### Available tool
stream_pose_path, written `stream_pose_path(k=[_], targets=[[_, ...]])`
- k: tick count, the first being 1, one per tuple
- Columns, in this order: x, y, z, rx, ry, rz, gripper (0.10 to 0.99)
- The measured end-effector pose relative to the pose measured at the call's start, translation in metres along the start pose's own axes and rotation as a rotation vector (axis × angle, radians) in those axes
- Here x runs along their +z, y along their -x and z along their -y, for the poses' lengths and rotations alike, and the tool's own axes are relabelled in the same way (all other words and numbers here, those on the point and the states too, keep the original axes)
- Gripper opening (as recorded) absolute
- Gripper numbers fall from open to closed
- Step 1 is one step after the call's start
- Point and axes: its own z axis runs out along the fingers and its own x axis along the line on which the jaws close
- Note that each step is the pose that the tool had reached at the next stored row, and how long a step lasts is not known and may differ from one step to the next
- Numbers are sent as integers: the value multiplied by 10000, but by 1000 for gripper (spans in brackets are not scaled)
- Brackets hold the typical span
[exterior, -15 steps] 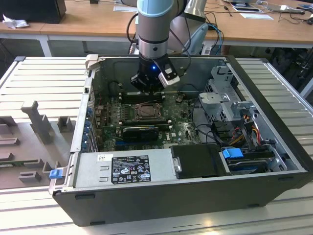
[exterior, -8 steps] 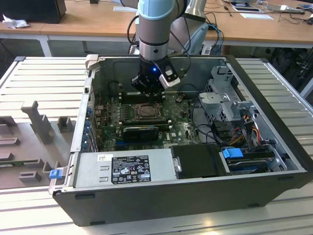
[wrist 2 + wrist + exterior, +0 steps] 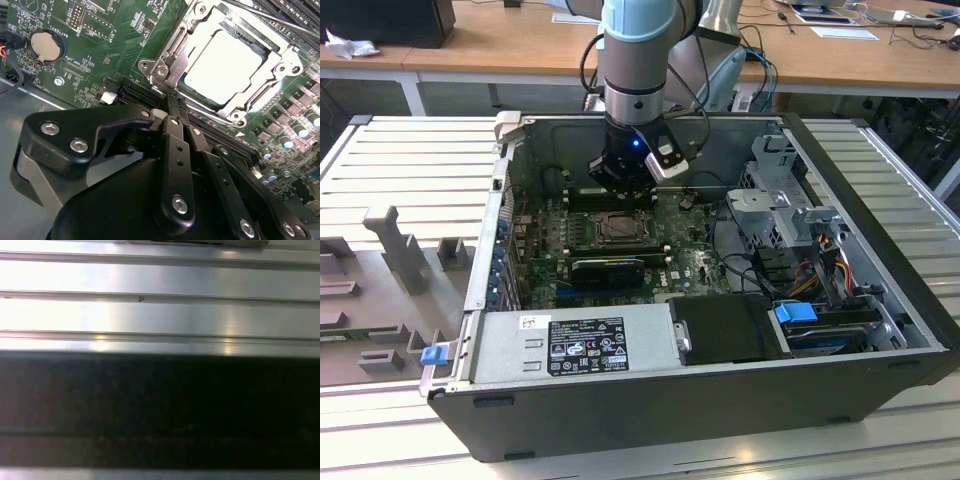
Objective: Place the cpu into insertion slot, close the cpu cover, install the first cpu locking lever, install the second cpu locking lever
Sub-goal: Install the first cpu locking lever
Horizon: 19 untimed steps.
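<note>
**Gripper closed at socket corner, cpu seated under cover**

Open pc case (image 3: 880,300) lies on a slatted metal table (image 3: 410,150). The arm (image 3: 638,50) comes down into it from the far side. Room is tight. The drive cage (image 3: 775,195) and loose cables (image 3: 725,235) sit toward the exterior view's right. The power supply (image 3: 570,340) runs along the near wall, and the case wall (image 3: 485,250) closes off the exterior view's left. The space straight above the motherboard (image 3: 670,260) around the socket is open. The first wrist view has table slats (image 3: 160,315) over a dark band.

The gripper (image 3: 623,180) hangs low over the board, just on the far side of the socket. In the second wrist view its fingers (image 3: 176,145) are pressed together with nothing between them. The tips of the gripper (image 3: 172,102) are right at one corner of the cpu cover (image 3: 282,52), touching or just short of it, cannot tell which.

The cpu (image 3: 222,57) lies flat in the insertion slot (image 3: 249,44), pale face up. The cover is down around it, framing the chip through its cut-out. A thin metal rod (image 3: 280,21) runs along one side of the cover; cannot tell if it is latched. A coin battery (image 3: 46,46) sits on the board, well apart from the socket.
</note>
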Motion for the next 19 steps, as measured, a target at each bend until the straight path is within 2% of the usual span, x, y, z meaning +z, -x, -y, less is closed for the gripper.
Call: stream_pose_path(k=[7,10,12,15,19], targets=[[28,-1,14,1,-16,-3,106],[35,-1,16,3,76,-2,106],[4,2,11,3,96,8,106],[-141,4,4,3,84,0,106],[-158,5,23,1,85,0,106]])
